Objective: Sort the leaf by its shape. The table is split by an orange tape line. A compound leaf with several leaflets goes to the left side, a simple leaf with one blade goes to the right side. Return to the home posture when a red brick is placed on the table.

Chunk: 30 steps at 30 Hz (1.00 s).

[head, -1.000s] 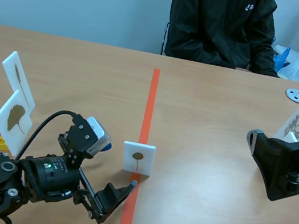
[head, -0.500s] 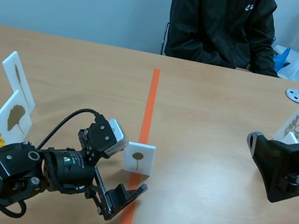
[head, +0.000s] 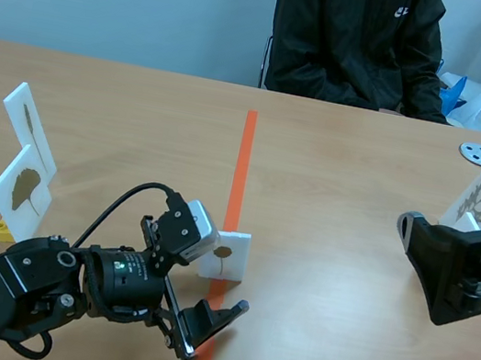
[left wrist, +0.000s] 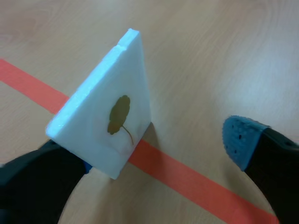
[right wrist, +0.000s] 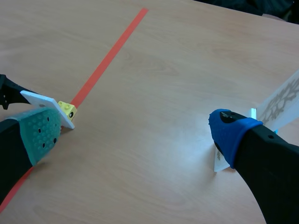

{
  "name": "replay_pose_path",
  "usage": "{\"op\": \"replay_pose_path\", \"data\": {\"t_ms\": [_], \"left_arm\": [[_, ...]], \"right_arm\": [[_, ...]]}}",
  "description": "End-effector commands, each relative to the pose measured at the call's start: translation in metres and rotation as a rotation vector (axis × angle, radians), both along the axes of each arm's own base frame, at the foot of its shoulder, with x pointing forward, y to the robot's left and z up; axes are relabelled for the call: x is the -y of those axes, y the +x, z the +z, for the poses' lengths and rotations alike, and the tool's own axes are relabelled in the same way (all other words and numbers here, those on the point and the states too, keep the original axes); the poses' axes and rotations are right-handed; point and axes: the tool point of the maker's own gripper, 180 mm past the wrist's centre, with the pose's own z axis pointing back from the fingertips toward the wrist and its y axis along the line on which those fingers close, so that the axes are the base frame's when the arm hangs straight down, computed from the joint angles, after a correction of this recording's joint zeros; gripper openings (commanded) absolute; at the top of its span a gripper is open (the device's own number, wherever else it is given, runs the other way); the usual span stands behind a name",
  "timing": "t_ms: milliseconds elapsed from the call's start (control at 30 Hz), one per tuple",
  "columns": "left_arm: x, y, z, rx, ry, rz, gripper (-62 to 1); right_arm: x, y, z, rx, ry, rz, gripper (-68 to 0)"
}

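Observation:
A small white card (head: 227, 254) printed with one simple leaf stands on the orange tape line (head: 243, 157). In the left wrist view the card (left wrist: 105, 123) stands tilted between the fingers of my left gripper (left wrist: 140, 163), which is open. One finger (left wrist: 32, 184) lies close against the card's lower edge, while the blue pad (left wrist: 240, 140) of the other stays well apart. In the scene view my left gripper (head: 208, 282) straddles the card from the near side. My right gripper (right wrist: 135, 135) hangs open over bare table on the right side, with nothing in it.
Two white leaf cards (head: 27, 119) (head: 23, 188) stand at the far left by a yellow brick (head: 3, 230). A card with a compound leaf (head: 480, 196) and a grey disc (head: 476, 154) are at the far right. A person (head: 358, 42) sits across the table.
My left arm has moved right and forward, bringing its open gripper around the leaf card. The right arm and the card have not moved.

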Motion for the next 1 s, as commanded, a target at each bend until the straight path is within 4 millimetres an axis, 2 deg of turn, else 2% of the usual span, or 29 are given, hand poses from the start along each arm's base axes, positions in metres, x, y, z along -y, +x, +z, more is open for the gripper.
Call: {"op": "replay_pose_path", "data": {"t_ms": [0, 267, 633, 833, 967], "left_arm": [[0.008, 0.005, 0.013, 0.027, -0.037, -0.004, -19.0], [0.008, 0.005, 0.013, 0.027, -0.036, -0.004, -31.6], [0.005, 0.008, 0.011, 0.035, -0.025, 0.019, -52.9], [0.007, 0.004, 0.013, 0.029, -0.02, 0.017, -53.9], [0.013, -0.001, 0.029, 0.037, -0.028, 0.03, -53.9]], "right_arm": [[0.005, 0.004, 0.006, 0.023, -0.002, -0.011, 0.4], [0.005, 0.004, 0.006, 0.024, -0.002, -0.011, 0.4], [0.005, 0.004, 0.006, 0.024, -0.002, -0.011, 0.4], [0.005, 0.004, 0.006, 0.024, -0.002, -0.01, 0.4], [0.005, 0.004, 0.006, 0.024, -0.002, -0.01, 0.4]]}}
